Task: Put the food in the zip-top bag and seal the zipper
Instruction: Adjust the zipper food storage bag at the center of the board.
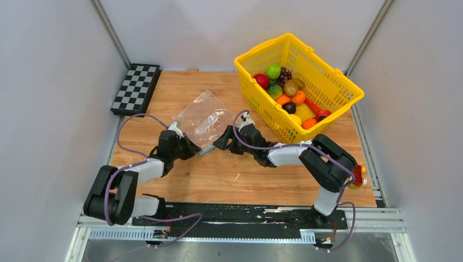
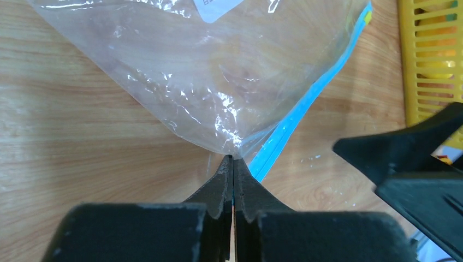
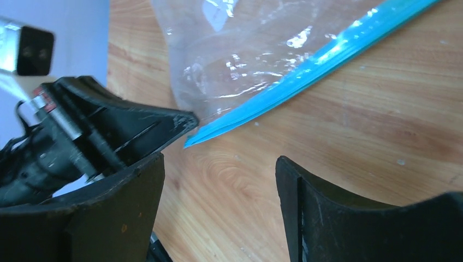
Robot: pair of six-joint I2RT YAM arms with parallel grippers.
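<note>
The clear zip-top bag (image 1: 203, 115) lies flat on the wooden table, its teal-blue zipper (image 2: 306, 103) along the near-right edge. My left gripper (image 2: 233, 159) is shut on the bag's near corner, right beside the end of the zipper (image 3: 306, 63). My right gripper (image 3: 221, 161) stands open just to the right of that corner, low over bare wood, with nothing between its fingers. In the top view the left gripper (image 1: 191, 146) and right gripper (image 1: 221, 143) face each other across the corner. The food (image 1: 289, 95), several toy fruits, sits in the yellow basket.
The yellow mesh basket (image 1: 327, 71) stands at the back right, close behind the right arm. A black-and-white checkerboard (image 1: 135, 88) lies at the back left. A small red and yellow item (image 1: 357, 177) sits near the table's right edge by the right arm's elbow.
</note>
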